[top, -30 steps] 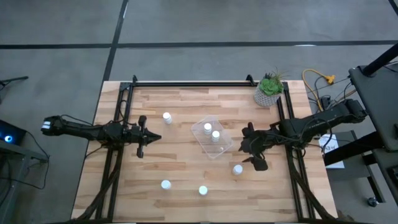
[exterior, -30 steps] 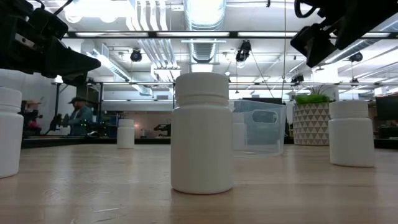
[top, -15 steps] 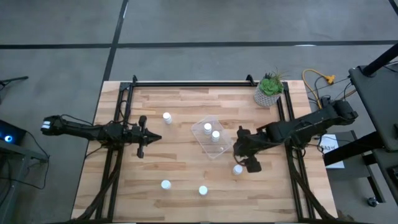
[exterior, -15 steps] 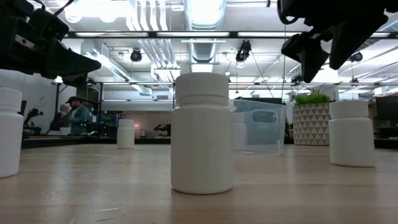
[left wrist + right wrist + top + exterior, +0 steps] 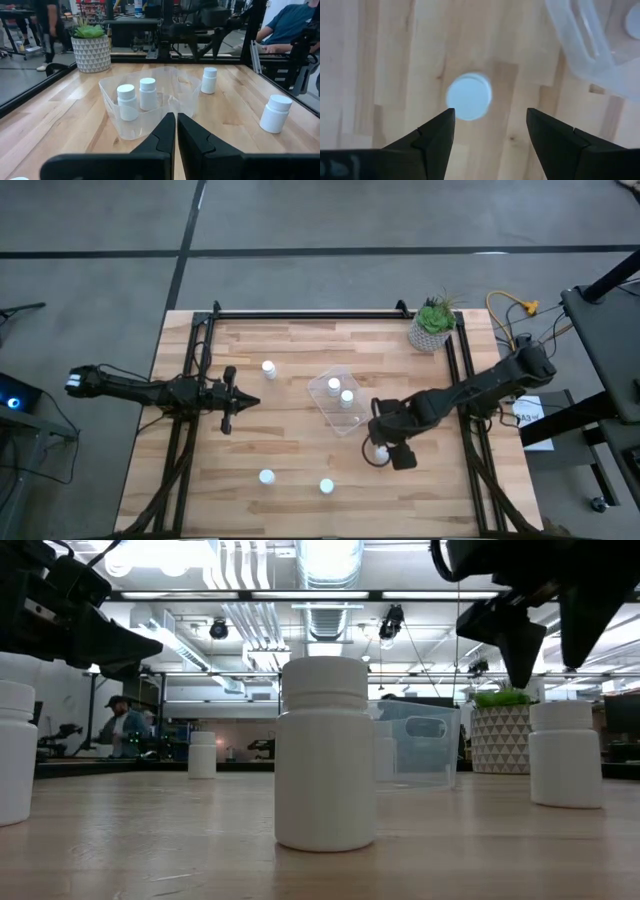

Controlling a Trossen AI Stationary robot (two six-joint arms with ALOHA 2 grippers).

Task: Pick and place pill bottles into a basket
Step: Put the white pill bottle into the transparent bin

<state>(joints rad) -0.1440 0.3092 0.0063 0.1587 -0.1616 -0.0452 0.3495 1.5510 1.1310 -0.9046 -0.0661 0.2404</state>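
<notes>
My right gripper (image 5: 490, 120) hangs open, pointing down over a white pill bottle (image 5: 469, 96) that stands on the table just off the basket's near corner; one finger stands on either side of the cap, above it. In the high view this bottle (image 5: 379, 450) shows under the gripper (image 5: 387, 448). The clear basket (image 5: 342, 402) holds two bottles (image 5: 334, 385) (image 5: 347, 396). Three more bottles stand on the wood (image 5: 268, 367) (image 5: 266, 476) (image 5: 326, 486). My left gripper (image 5: 242, 400) waits shut at the table's left.
A potted plant (image 5: 432, 323) stands at the far right corner. Black frame rails (image 5: 205, 355) run along the table's left, right and far sides. Bare wood lies between the basket and the near bottles. People show in the room behind the table.
My right gripper has moved toward the table's left and near edge, sunk a little and tipped from slanting to nearly straight down, ending over the bottle beside the basket. Its fingers stay apart. The bottles and the basket have kept still.
</notes>
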